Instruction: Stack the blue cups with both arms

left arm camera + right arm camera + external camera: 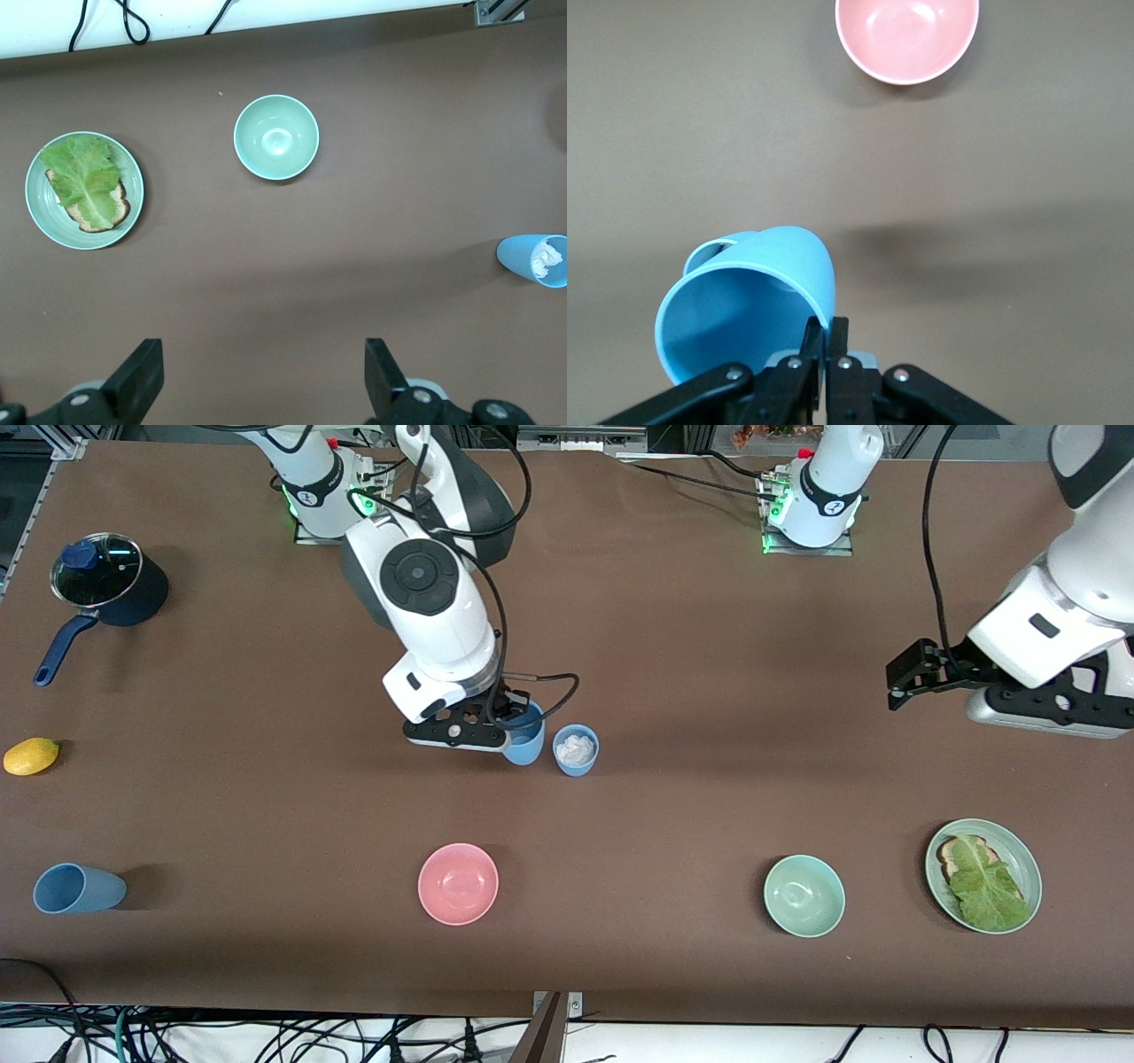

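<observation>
Right gripper (507, 737) jaws pinch rim of tilted blue cup (524, 744), just beside upright cup holding white wad (576, 750) mid-surface. Third cup (78, 888) lies sideways toward right arm's end. Left gripper (262, 376) draws away, jaws spread.

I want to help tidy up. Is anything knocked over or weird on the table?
Yes. One blue cup lies tipped on its side near the right arm's end of the table. Another blue cup stands upright with something white and crumpled stuffed inside. The right gripper pinches the rim of a third blue cup, which hangs tilted.
</observation>
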